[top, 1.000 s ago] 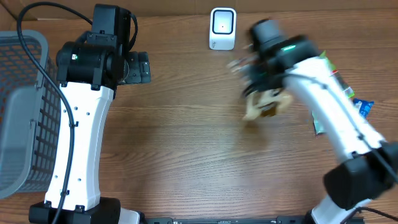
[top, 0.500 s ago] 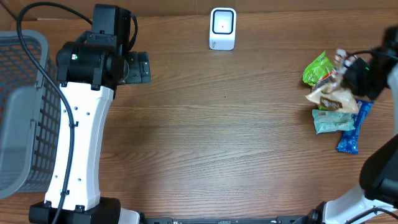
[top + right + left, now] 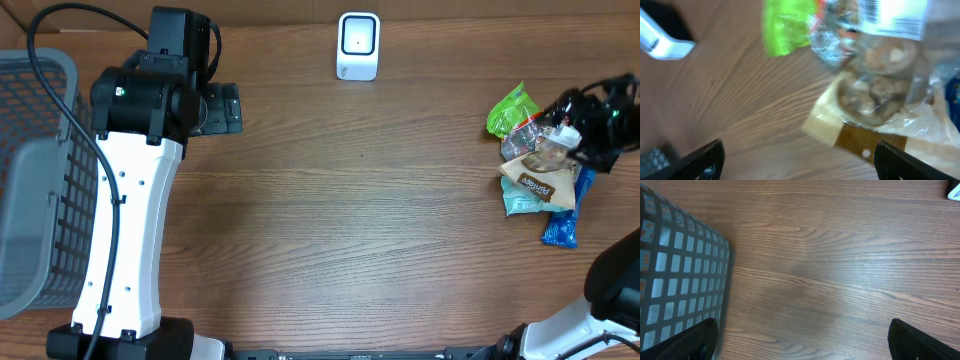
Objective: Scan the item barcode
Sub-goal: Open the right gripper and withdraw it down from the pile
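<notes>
The item, a clear snack bag with a tan and brown header (image 3: 541,170), lies on a pile of packets at the table's right edge. In the right wrist view this bag (image 3: 880,100) is just ahead of the jaws, with a white barcode label (image 3: 895,12) at its far end. My right gripper (image 3: 575,122) hovers over the pile, open (image 3: 800,160), its fingers wide apart and gripping nothing. The white scanner (image 3: 358,45) stands at the back centre. My left gripper (image 3: 228,108) is open over bare wood (image 3: 802,340).
A green packet (image 3: 510,108), a teal packet (image 3: 520,200) and a blue packet (image 3: 563,225) lie around the bag. A grey wire basket (image 3: 30,180) fills the far left and shows beside the left fingers (image 3: 680,270).
The right arm swung from the table's middle to the right edge with the snack bag, then opened its jaws; the bag now rests on the pile. The left arm has not moved.
</notes>
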